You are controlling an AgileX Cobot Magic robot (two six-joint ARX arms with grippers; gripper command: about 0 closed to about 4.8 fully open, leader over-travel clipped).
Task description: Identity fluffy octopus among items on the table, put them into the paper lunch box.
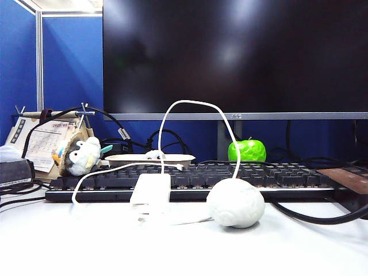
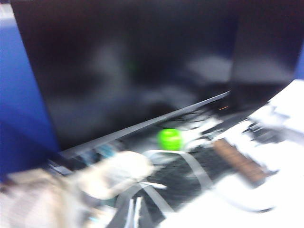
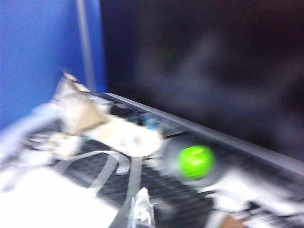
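- Off-white paper lunch box [image 1: 149, 159]: one, behind the keyboard [image 1: 190, 179], one fluffy octopus [image 1: 154, 154] peeking out.
- One green apple [image 1: 246, 150], one bird plush [image 1: 83, 156].
- Left gripper, right gripper: out of the exterior view, both clenched.

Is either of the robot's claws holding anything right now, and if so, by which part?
Nothing is seen held. Neither gripper shows in the exterior view. The fluffy octopus sits in the paper lunch box behind the keyboard.

Lying behind the keyboard [image 1: 195, 178] at centre-left of the frame, the paper lunch box [image 1: 149, 160] with the fluffy octopus [image 1: 154, 154] inside (only its top showing), bird plush [image 1: 81, 156] to its left, brain-shaped ball [image 1: 235, 203] in front at lower centre-right on the table [image 1: 172, 247].
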